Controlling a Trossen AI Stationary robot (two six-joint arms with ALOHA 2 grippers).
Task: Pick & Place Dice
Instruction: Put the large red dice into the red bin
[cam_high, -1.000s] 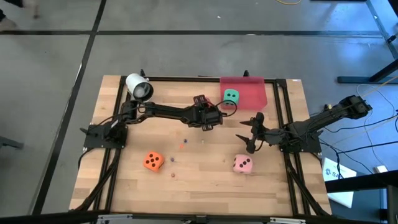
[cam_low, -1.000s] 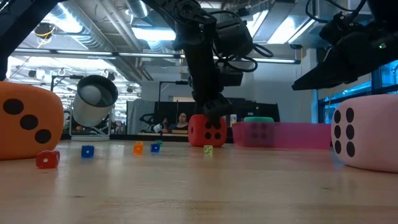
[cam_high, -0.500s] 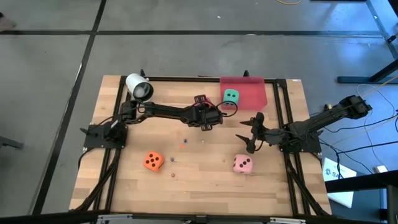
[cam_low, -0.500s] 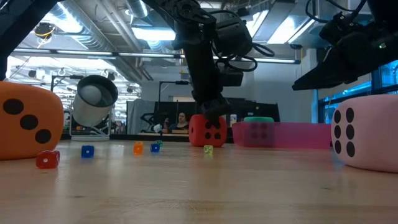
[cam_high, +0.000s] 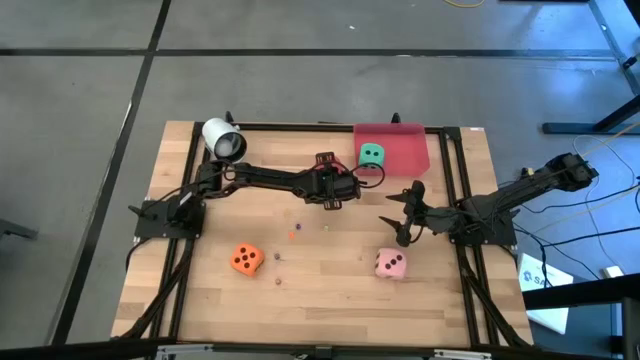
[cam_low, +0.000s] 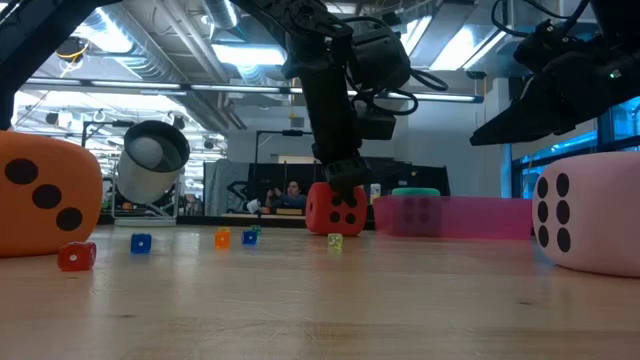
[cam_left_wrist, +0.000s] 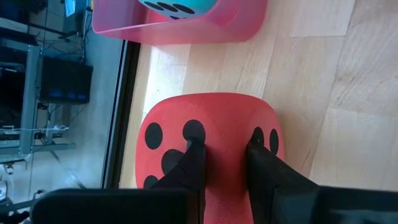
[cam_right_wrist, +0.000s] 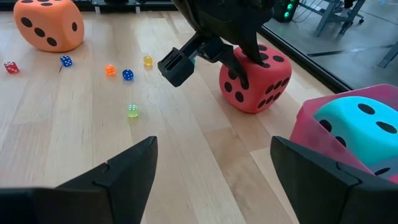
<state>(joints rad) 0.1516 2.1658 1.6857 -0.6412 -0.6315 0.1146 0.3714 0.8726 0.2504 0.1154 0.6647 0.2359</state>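
- Little has shifted since the earlier frames: the left pincer (cam_left_wrist: 221, 165) has only tightened, its fingers now pressed into the top of the soft red cube die (cam_left_wrist: 211, 146), grasping it on the wooden desk (cam_high: 320, 265), likely ready to lift.
- Just beside stands the flat red tray (cam_high: 392, 150), already holding the green die (cam_high: 371, 154).
- Orange die (cam_high: 246, 259), pink die (cam_high: 390, 263) and tiny scattered dice lie apart; the white cylinder (cam_high: 222, 139) is clear.
- Right pincer (cam_high: 401, 216) waits, released.
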